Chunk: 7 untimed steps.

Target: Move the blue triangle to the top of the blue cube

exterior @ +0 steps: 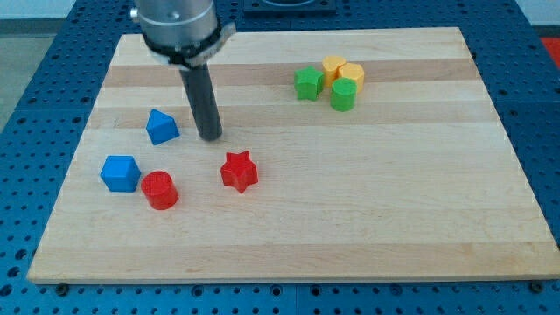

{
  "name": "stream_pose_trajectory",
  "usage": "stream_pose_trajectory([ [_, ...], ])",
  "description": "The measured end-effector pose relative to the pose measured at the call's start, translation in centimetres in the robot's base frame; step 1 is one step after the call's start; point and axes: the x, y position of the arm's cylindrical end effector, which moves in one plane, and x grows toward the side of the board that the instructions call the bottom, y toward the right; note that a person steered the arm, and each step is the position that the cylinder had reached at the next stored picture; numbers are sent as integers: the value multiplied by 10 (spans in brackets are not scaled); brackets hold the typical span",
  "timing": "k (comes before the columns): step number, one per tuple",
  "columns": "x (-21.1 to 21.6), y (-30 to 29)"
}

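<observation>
The blue triangle point(162, 127) lies on the wooden board point(367, 201) at the view's left. The blue cube point(120, 173) sits below it and a little to the left, apart from it. My tip point(211, 137) rests on the board just to the right of the blue triangle, with a small gap between them. The dark rod rises from the tip to the arm's grey housing at the view's top.
A red cylinder point(160, 190) stands right next to the blue cube on its lower right. A red star point(239, 171) lies below and right of my tip. A green star point(307, 83), green cylinder point(343, 94) and two yellow blocks point(342, 70) cluster at the top right.
</observation>
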Motion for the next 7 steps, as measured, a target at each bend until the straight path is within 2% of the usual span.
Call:
stream_pose_trajectory([
  [2,-1,-15],
  [5,7,-68],
  [6,14,-82],
  [7,49,-96],
])
